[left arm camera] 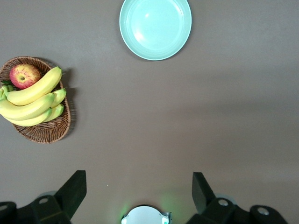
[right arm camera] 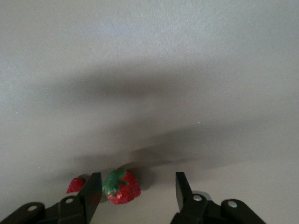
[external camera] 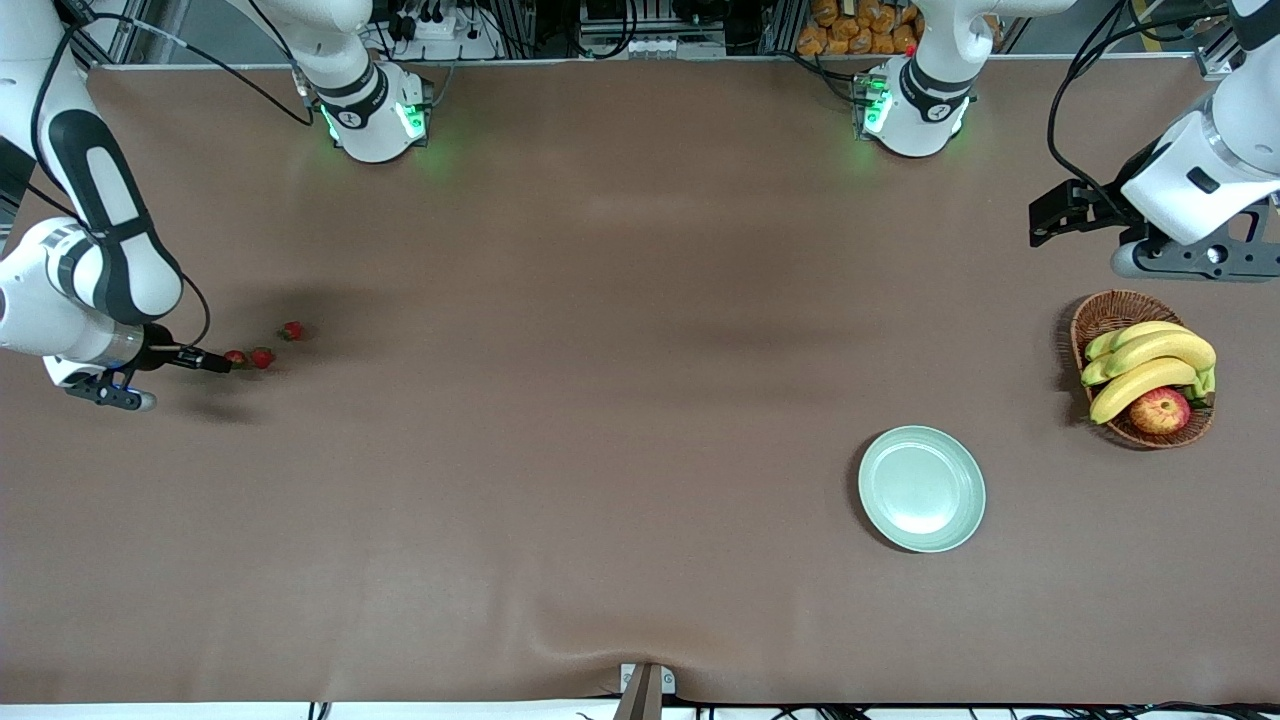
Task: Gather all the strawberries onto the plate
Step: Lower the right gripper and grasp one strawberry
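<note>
Three strawberries lie close together toward the right arm's end of the table: one [external camera: 235,357] at my right gripper's tip, one [external camera: 262,357] beside it, one [external camera: 291,330] a little farther from the front camera. My right gripper [external camera: 215,362] is low over them and open. In the right wrist view [right arm camera: 138,184] a strawberry [right arm camera: 122,186] lies between the fingers, close to one of them, and another [right arm camera: 75,185] lies just outside that finger. The mint-green plate [external camera: 921,488] is empty, toward the left arm's end; it also shows in the left wrist view [left arm camera: 155,28]. My left gripper [external camera: 1045,220], [left arm camera: 138,184] waits open and empty, raised.
A wicker basket [external camera: 1100,320] with bananas [external camera: 1150,365] and an apple [external camera: 1160,410] stands beside the plate, under the left arm; it also shows in the left wrist view [left arm camera: 42,133]. Bare brown table lies between the strawberries and the plate.
</note>
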